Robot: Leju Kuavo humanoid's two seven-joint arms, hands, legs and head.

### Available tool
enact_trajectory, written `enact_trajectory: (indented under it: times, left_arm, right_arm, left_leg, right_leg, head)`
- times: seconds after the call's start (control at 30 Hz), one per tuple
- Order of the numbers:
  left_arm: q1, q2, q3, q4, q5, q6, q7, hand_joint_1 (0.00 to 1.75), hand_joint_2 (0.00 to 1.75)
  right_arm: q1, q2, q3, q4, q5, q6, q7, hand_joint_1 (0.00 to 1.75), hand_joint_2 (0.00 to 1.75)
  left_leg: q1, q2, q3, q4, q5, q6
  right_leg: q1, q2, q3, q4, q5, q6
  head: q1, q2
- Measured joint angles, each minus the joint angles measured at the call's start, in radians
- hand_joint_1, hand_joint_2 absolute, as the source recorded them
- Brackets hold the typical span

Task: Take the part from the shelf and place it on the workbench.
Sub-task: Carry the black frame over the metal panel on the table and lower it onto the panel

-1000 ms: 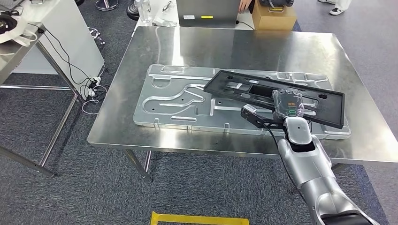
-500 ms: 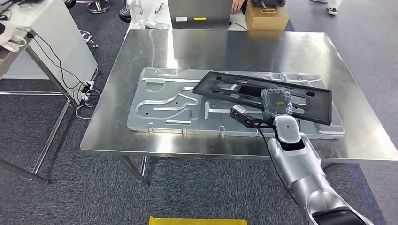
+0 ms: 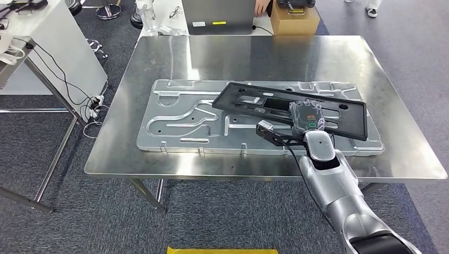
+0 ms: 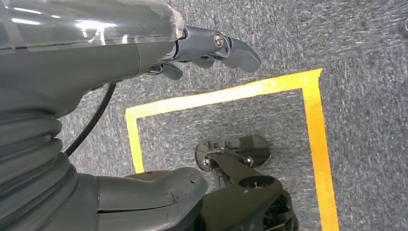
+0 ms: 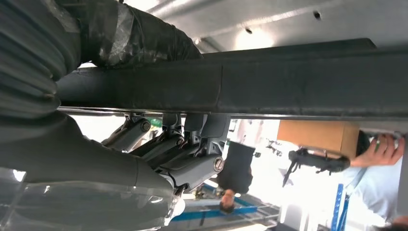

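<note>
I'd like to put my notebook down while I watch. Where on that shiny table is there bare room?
The steel table is bare along its far strip, beyond the embossed metal sheet, toward the cardboard box. Narrower bare margins run at both ends. The middle is crowded: the right hand holds the black frame over the sheet.

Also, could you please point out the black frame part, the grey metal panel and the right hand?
black frame part (image 3: 241, 99), head view, its left end.
grey metal panel (image 3: 174, 119), head view, its bare left half.
right hand (image 3: 307, 116), head view, back of the hand.
</note>
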Motion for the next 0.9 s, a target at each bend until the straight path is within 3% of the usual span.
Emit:
enact_trajectory:
  times: [0.07, 0.1, 0.2, 0.23, 0.27, 0.3, 0.33, 0.4, 0.47, 0.6, 0.63, 0.7, 0.77, 0.8, 0.83, 0.9]
  left_arm:
    - [0.001, 0.0, 0.0, 0.0, -0.001, 0.001, -0.001, 0.0, 1.75]
    - [0.001, 0.0, 0.0, 0.0, -0.001, 0.001, -0.001, 0.0, 1.75]
    - [0.003, 0.0, 0.0, 0.0, -0.002, 0.001, -0.002, 0.0, 1.75]
    - [0.004, 0.0, 0.0, 0.0, -0.002, 0.001, -0.002, 0.0, 1.75]
    - [0.005, 0.0, 0.0, 0.0, -0.002, 0.001, -0.002, 0.0, 1.75]
    - [0.006, 0.0, 0.0, 0.0, -0.003, 0.002, -0.002, 0.0, 1.75]
    - [0.006, 0.0, 0.0, 0.0, -0.004, 0.004, -0.002, 0.0, 1.75]
    - [0.006, 0.001, 0.0, 0.0, -0.007, 0.008, -0.001, 0.0, 1.75]
    - [0.005, 0.002, 0.0, 0.0, -0.008, 0.011, 0.001, 0.0, 1.75]
    - [0.007, 0.002, 0.0, 0.0, -0.01, 0.014, 0.005, 0.0, 0.0]
    - [0.007, 0.002, 0.0, 0.0, -0.009, 0.015, 0.005, 0.0, 0.0]
    - [0.005, 0.002, 0.002, 0.0, -0.007, 0.011, 0.005, 0.0, 0.0]
    - [0.003, 0.002, 0.004, 0.0, -0.003, 0.005, 0.005, 0.0, 0.0]
    - [0.002, 0.002, 0.005, 0.0, -0.001, 0.002, 0.005, 0.0, 0.0]
    - [0.001, 0.001, 0.006, 0.0, 0.0, 0.0, 0.005, 0.0, 0.0]
    - [0.001, 0.0, 0.008, 0.0, 0.003, -0.004, 0.005, 0.0, 0.0]
  right_arm:
    - [0.0, 0.001, 0.0, 0.002, 0.0, 0.0, -0.001, 1.75, 1.75]
    - [-0.001, 0.002, 0.0, 0.003, 0.0, 0.0, -0.001, 1.75, 1.75]
    - [-0.001, 0.004, 0.001, 0.005, 0.0, 0.0, -0.001, 1.75, 1.75]
    - [-0.001, 0.004, 0.001, 0.007, 0.0, 0.0, -0.001, 1.75, 1.75]
    - [-0.001, 0.005, 0.001, 0.008, 0.0, 0.0, -0.001, 1.75, 1.75]
    - [-0.001, 0.006, 0.001, 0.008, 0.0, 0.0, -0.001, 1.75, 1.75]
    - [-0.001, 0.006, 0.001, 0.008, 0.0, 0.0, -0.001, 1.75, 1.75]
    - [-0.002, 0.006, 0.001, 0.008, 0.0, 0.0, -0.001, 0.87, 1.75]
    - [-0.003, 0.007, 0.001, 0.01, -0.001, -0.001, -0.001, 0.0, 1.75]
    - [-0.007, 0.008, 0.001, 0.015, -0.002, -0.002, -0.001, 0.0, 1.75]
    - [-0.009, 0.008, 0.001, 0.016, -0.003, -0.002, -0.001, 0.0, 1.75]
    - [-0.013, 0.008, 0.001, 0.02, -0.003, -0.002, -0.001, 0.0, 1.75]
    - [-0.012, 0.008, 0.001, 0.027, -0.003, -0.002, -0.003, 0.0, 1.75]
    - [-0.012, 0.008, 0.001, 0.03, -0.004, -0.002, -0.004, 0.0, 1.75]
    - [-0.012, 0.008, 0.001, 0.032, -0.004, -0.002, -0.005, 0.0, 1.75]
    - [-0.015, 0.01, 0.001, 0.033, -0.004, -0.002, -0.006, 0.0, 1.75]
  left_leg:
    - [0.004, -0.003, -0.005, 0.008, -0.009, -0.009]
    - [0.006, -0.004, -0.017, 0.034, -0.027, -0.013]
    - [0.006, -0.006, -0.101, 0.214, -0.114, -0.019]
    - [0.006, -0.006, -0.128, 0.268, -0.129, -0.018]
    - [0.005, -0.006, -0.142, 0.289, -0.125, -0.015]
    - [0.004, -0.007, -0.135, 0.27, -0.102, -0.01]
    - [0.002, -0.007, -0.112, 0.214, -0.064, -0.003]
    - [-0.006, -0.009, -0.051, 0.081, -0.002, 0.013]
    - [-0.013, -0.01, -0.022, 0.016, 0.012, 0.023]
    - [-0.007, -0.008, -0.006, -0.015, 0.018, 0.031]
    - [-0.004, -0.006, -0.001, -0.023, 0.02, 0.034]
    - [-0.005, -0.001, 0.0, -0.025, 0.02, 0.037]
    - [-0.006, 0.0, 0.0, -0.023, 0.019, 0.038]
    - [-0.005, -0.001, 0.001, -0.021, 0.017, 0.037]
    - [-0.004, -0.002, 0.001, -0.017, 0.015, 0.034]
    - [-0.004, -0.005, -0.002, -0.005, 0.008, 0.027]
  right_leg:
    - [0.001, -0.004, 0.001, -0.003, 0.001, -0.016]
    - [0.001, -0.006, 0.003, -0.005, 0.002, -0.023]
    - [0.006, -0.01, 0.004, -0.006, 0.0, -0.035]
    - [0.01, -0.01, 0.005, -0.006, -0.001, -0.037]
    - [0.013, -0.01, 0.006, -0.005, -0.003, -0.04]
    - [0.016, -0.009, 0.009, -0.004, -0.004, -0.041]
    - [0.018, -0.008, 0.013, -0.004, -0.007, -0.042]
    - [0.021, -0.007, 0.02, -0.004, -0.012, -0.039]
    - [0.022, -0.007, 0.019, -0.005, -0.013, -0.032]
    - [0.022, -0.007, 0.012, 0.009, -0.027, -0.012]
    - [0.023, -0.006, -0.004, 0.044, -0.049, -0.009]
    - [0.02, -0.007, -0.065, 0.164, -0.105, -0.004]
    - [0.016, -0.007, -0.114, 0.25, -0.123, 0.001]
    - [0.013, -0.007, -0.114, 0.242, -0.105, 0.003]
    - [0.01, -0.008, -0.094, 0.197, -0.072, 0.005]
    - [0.007, -0.008, -0.033, 0.068, -0.014, 0.006]
  head:
    - [0.0, 0.0]
    - [0.0, 0.0]
    - [0.0, 0.0]
    - [0.0, 0.0]
    - [0.0, 0.0]
    - [0.0, 0.0]
    - [0.0, 0.0]
    - [0.0, 0.0]
    - [0.001, 0.0]
    - [0.002, 0.0]
    - [0.002, 0.0]
    - [0.002, 0.0]
    - [0.002, 0.0]
    - [0.002, 0.0]
    - [0.002, 0.0]
    - [0.002, 0.0]
